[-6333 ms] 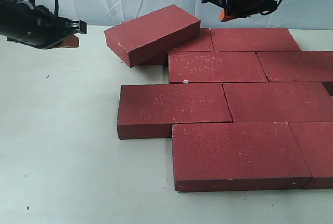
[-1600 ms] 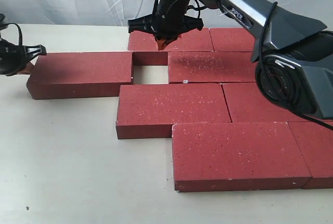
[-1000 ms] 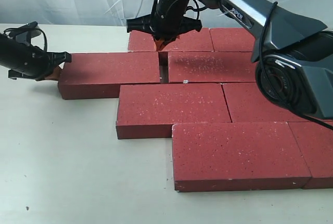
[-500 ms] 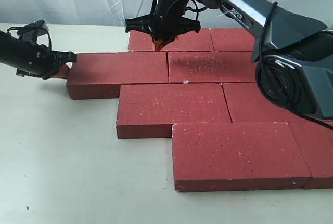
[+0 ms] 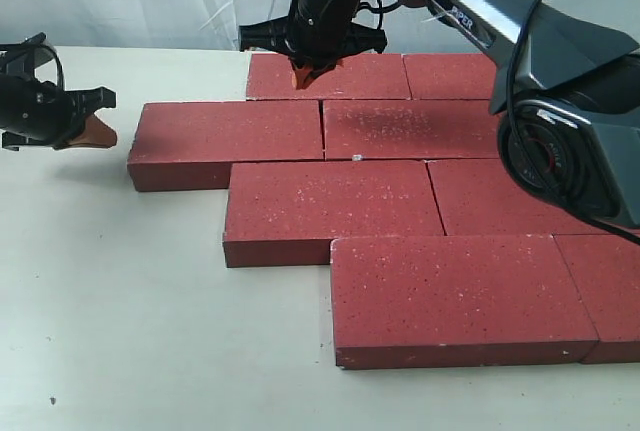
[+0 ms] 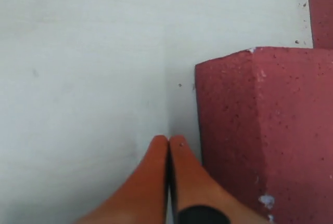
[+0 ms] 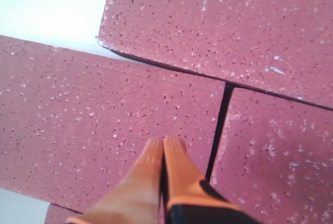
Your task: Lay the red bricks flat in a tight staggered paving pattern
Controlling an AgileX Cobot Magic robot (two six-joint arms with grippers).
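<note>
Left gripper (image 5: 92,129): found closed, empty, just left of end brick (image 5: 225,131).
Right gripper (image 5: 305,73): found closed, empty, above that brick's right joint (image 5: 322,129).
Risk: the end brick could be skewed by an off-centre push.

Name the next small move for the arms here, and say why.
Probably lift the right gripper straight up and clear. The leftmost brick lies flat against its neighbour with only a thin seam, the rows look staggered, and the shut left gripper is apart from the brick's end.
</note>
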